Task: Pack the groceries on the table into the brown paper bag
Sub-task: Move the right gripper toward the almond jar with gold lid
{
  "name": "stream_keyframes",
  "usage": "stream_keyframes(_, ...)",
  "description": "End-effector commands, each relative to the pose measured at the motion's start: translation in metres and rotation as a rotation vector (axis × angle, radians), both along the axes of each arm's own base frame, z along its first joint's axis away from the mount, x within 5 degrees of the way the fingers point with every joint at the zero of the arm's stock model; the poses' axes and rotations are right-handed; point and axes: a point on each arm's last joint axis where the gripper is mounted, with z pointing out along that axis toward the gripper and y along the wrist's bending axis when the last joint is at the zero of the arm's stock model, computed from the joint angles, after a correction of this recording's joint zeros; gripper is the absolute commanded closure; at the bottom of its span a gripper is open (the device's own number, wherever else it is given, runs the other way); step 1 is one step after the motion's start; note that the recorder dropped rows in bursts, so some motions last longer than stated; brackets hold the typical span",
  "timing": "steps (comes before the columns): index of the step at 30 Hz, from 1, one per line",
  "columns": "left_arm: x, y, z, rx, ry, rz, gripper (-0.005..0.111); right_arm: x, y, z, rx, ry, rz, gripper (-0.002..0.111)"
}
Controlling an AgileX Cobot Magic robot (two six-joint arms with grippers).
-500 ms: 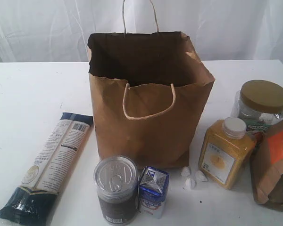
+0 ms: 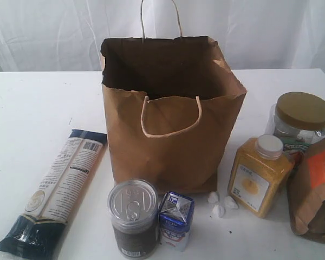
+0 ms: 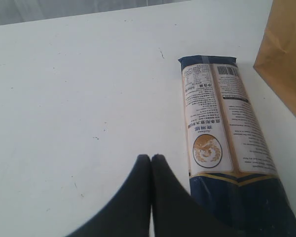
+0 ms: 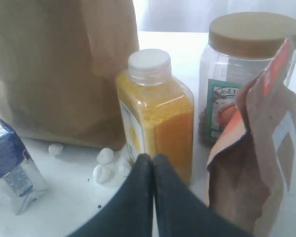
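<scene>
The brown paper bag [image 2: 170, 108] stands open in the middle of the table [image 2: 32, 119]. Left of it lies the long navy-cream packet [image 2: 54, 189]. In front stand the silver-topped can [image 2: 133, 216] and the small blue-white carton [image 2: 176, 219]. To the right are the yellow-grain bottle [image 2: 260, 174], the gold-lidded jar [image 2: 300, 122] and the brown pouch [image 2: 314, 189]. My left gripper [image 3: 151, 158] is shut and empty beside the packet [image 3: 222, 138]. My right gripper [image 4: 152, 158] is shut and empty just before the bottle [image 4: 155, 113]. Only a bit of my right gripper shows in the exterior view, at the right edge.
Small white pebbles [image 2: 219, 205] lie between the carton and the bottle. A white curtain [image 2: 54, 32] hangs behind the table. In the right wrist view the pouch [image 4: 256, 163] stands close beside the jar [image 4: 237, 74].
</scene>
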Motion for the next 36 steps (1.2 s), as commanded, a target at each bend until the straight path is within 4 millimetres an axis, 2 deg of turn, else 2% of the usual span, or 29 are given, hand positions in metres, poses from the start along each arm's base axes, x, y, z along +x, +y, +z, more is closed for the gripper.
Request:
stream_keyframes(1, 0.0, 0.0, -0.001, -0.007, 0.004, 0.002, 0.107, 0.001, 0.0, 0.001, 0.007, -0.03, -0.006, 0.108)
stream_keyframes(3, 0.0, 0.0, -0.001, -0.007, 0.004, 0.002, 0.107, 0.002, 0.0, 0.007, 0.03, -0.095, -0.007, 0.108)
stream_keyframes(7, 0.0, 0.0, -0.001, -0.007, 0.004, 0.002, 0.107, -0.001, -0.001, 0.044, 0.107, -0.305, -0.009, 0.108)
stream_keyframes(11, 0.0, 0.0, -0.001, -0.007, 0.004, 0.002, 0.107, -0.011, -0.004, 0.074, 0.101, -0.269, -0.008, 0.108)
stream_keyframes(17, 0.0, 0.0, -0.001, -0.007, 0.004, 0.002, 0.107, -0.04, -0.015, 0.126, 0.079, -0.192, -0.011, 0.108)
stream_keyframes(21, 0.0, 0.0, -0.001, -0.007, 0.004, 0.002, 0.107, -0.043, -0.018, 0.155, 0.047, -0.161, -0.022, 0.108)
stream_keyframes(27, 0.0, 0.0, -0.001, -0.007, 0.004, 0.002, 0.107, -0.016, -0.01, 0.186, 0.025, -0.08, -0.048, 0.108)
stream_keyframes(30, 0.0, 0.0, -0.001, -0.007, 0.004, 0.002, 0.107, 0.009, -0.004, 0.196, 0.035, -0.003, -0.087, 0.108)
stream_keyframes(32, 0.0, 0.0, -0.001, -0.007, 0.004, 0.002, 0.107, 0.031, -0.002, 0.207, -0.052, 0.015, -0.13, 0.108)
stream_keyframes(34, 0.0, 0.0, -0.001, -0.007, 0.004, 0.002, 0.107, 0.055, -0.001, 0.221, -0.137, 0.034, -0.194, 0.102)
stream_keyframes(36, 0.0, 0.0, -0.001, -0.007, 0.004, 0.002, 0.107, 0.077, 0.0, 0.233, -0.191, 0.064, -0.258, 0.088)
